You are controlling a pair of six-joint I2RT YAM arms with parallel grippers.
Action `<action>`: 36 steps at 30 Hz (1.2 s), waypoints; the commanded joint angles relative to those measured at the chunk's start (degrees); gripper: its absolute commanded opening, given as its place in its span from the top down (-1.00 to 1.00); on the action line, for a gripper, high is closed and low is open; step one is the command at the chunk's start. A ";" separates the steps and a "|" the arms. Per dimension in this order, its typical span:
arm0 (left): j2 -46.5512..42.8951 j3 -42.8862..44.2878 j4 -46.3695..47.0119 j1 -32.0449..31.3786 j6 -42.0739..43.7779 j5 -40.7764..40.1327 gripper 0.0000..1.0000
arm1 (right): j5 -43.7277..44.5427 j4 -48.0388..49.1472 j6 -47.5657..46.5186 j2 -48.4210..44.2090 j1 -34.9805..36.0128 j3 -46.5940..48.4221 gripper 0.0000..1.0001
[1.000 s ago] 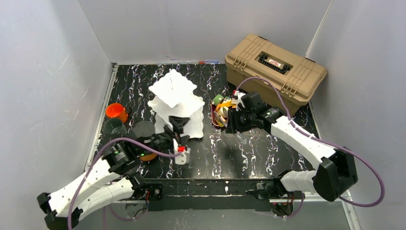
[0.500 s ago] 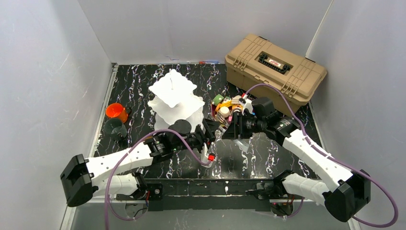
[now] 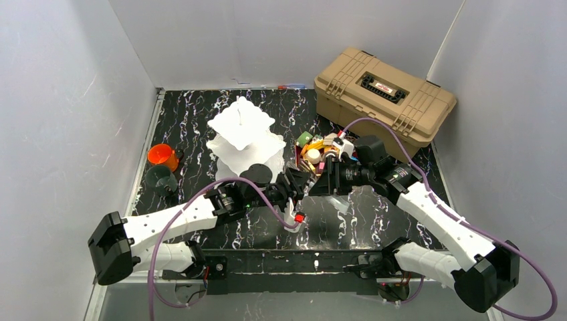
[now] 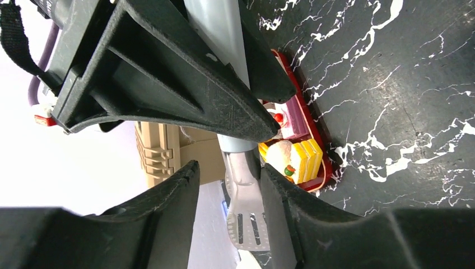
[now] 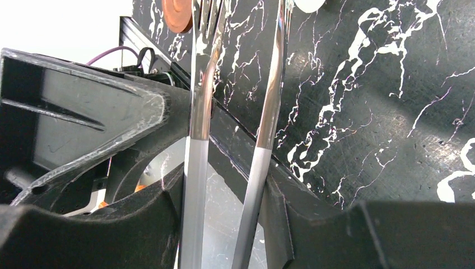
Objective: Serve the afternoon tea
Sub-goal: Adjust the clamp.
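Note:
My right gripper (image 3: 321, 182) is shut on the metal tongs (image 5: 201, 84), squeezing both arms between its pads. It holds them level, pointing left, in front of the red tray (image 3: 299, 160) of toy pastries (image 4: 297, 159). My left gripper (image 3: 296, 184) faces it, and the slotted tip of the tongs (image 4: 246, 213) sits between its fingers. The tip touches one finger and a gap shows on the other side. The white three-tier stand (image 3: 241, 134) is behind the left wrist. An orange cup (image 3: 161, 154) and a dark cup (image 3: 160, 178) stand far left. A brown saucer (image 5: 176, 14) lies beyond the tongs.
A tan toolbox (image 3: 384, 93) fills the back right corner, just behind the pastry tray. Grey walls close in the black marble table (image 3: 374, 207) on three sides. Purple cables loop off both arms above the table's front half.
My left arm swung right from beside the stand to meet the right gripper at the centre. The right gripper turned the tongs toward it. My left jaws have narrowed around the tongs' tip.

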 commanded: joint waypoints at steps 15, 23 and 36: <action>1.40 6.19 -7.50 -0.28 -2.56 2.50 0.51 | -4.43 3.63 0.05 -2.60 0.94 1.31 -0.29; 0.71 6.80 -10.35 -0.26 -3.42 2.40 0.91 | -2.04 1.50 -2.55 -2.74 0.94 2.36 -0.68; -0.65 6.72 -12.18 -0.26 -4.15 2.22 0.95 | 0.97 -4.33 -8.85 -0.82 1.01 7.66 -0.84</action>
